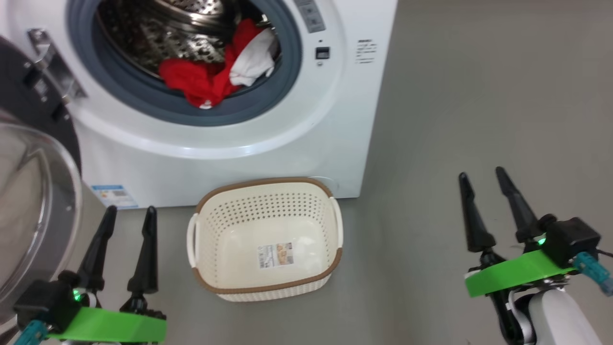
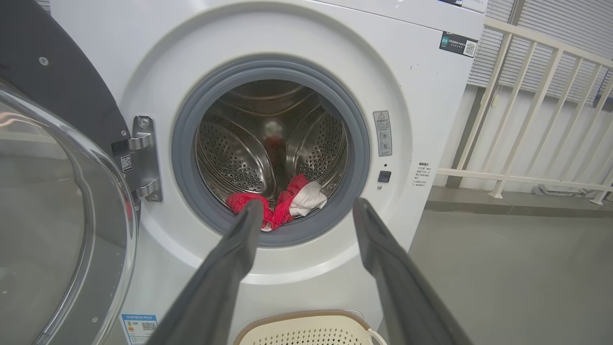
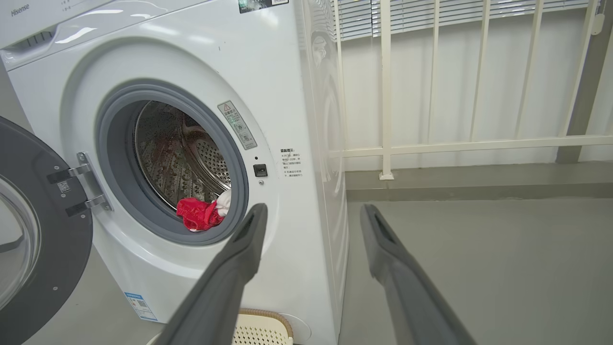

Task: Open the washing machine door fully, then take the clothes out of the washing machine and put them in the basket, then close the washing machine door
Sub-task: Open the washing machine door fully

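The door stands wide open; red and white clothes lie inside the washing machine; the cream basket sits just before it.

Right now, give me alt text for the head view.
Red and white clothes lie in the mouth of the washing machine, its door standing open at left. An empty cream basket sits on the floor below, between the open left hand and open right hand.

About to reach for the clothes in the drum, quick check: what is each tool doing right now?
Left tool: open, holding nothing.
Right tool: open, holding nothing.
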Robot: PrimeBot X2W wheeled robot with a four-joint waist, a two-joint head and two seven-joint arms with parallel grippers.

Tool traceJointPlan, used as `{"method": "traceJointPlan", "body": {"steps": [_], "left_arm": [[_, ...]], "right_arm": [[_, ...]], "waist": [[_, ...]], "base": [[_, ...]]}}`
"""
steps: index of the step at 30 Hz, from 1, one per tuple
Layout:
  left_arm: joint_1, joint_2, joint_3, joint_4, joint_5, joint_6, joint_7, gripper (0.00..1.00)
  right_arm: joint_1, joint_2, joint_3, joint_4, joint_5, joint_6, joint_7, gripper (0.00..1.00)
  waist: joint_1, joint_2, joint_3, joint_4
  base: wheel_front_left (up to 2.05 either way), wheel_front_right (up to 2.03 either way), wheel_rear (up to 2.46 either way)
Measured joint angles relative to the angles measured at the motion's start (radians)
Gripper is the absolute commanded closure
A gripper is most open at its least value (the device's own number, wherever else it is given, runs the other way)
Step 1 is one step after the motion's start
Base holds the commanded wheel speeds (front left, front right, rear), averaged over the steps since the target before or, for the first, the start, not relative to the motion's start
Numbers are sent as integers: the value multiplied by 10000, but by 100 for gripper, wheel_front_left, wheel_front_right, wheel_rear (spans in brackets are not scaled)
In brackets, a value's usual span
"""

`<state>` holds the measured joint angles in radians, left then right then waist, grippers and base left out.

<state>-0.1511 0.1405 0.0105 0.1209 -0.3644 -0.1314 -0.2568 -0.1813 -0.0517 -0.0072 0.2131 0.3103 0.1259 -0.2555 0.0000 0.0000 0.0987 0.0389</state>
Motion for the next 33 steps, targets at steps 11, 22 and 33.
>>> {"method": "traceJointPlan", "body": {"steps": [11,22,33], "left_arm": [[935,-111,416,257,564,0,2,0],[1752,-127,546,665,748,0,2,0],[1980,-123,598,809,953,90,2,0]], "right_arm": [[425,8,424,-205,-349,0,0,0],[1144,-102,508,-219,-397,0,0,0],[1535,-75,476,-211,-391,0,0,0]], "waist": [[0,0,-396,-964],[0,1,-1182,-1236],[0,0,-1553,-1084]], "base": [[0,0,0],[0,0,0],[0,0,0]]}}
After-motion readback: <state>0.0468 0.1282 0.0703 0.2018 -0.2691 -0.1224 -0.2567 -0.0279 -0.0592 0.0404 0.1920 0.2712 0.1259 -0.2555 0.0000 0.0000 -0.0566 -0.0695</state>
